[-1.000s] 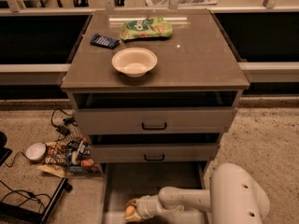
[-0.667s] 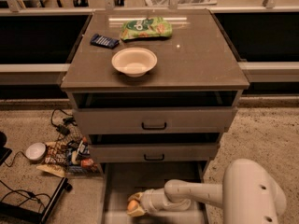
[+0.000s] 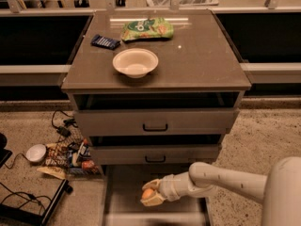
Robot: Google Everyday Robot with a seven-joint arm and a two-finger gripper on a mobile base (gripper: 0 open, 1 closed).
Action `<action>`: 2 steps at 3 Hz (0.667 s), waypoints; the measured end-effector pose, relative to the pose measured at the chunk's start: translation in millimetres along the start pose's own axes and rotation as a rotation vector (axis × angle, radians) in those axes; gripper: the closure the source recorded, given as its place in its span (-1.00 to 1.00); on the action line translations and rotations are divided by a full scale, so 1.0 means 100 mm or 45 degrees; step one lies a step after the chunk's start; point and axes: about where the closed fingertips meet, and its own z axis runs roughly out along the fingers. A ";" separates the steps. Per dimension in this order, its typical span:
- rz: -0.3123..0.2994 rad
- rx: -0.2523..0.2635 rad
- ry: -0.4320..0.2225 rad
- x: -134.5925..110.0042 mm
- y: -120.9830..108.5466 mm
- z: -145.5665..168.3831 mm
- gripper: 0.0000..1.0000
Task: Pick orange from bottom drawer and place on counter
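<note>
The orange (image 3: pixel 148 193) is a small round fruit held between the fingers of my gripper (image 3: pixel 151 196), which is shut on it. The gripper sits over the open bottom drawer (image 3: pixel 123 192), lifted a little above its grey floor near the middle. My white arm (image 3: pixel 221 178) reaches in from the lower right. The counter (image 3: pixel 197 55) is the glossy grey-brown top of the cabinet, well above the gripper.
On the counter stand a white bowl (image 3: pixel 135 62), a green snack bag (image 3: pixel 146 29) and a dark blue packet (image 3: pixel 105 42). Two upper drawers (image 3: pixel 155 122) with black handles are slightly open. Cables, wrappers and a small white dish (image 3: pixel 35 152) litter the floor at left.
The gripper with the orange has risen and shifted right, from low at the drawer's front left toward its middle. The arm has swung up with it.
</note>
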 end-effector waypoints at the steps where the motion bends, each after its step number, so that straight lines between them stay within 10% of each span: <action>1: 0.039 0.078 -0.021 -0.29 0.06 -0.62 1.00; 2: 0.073 0.212 -0.023 -0.60 0.11 -1.32 1.00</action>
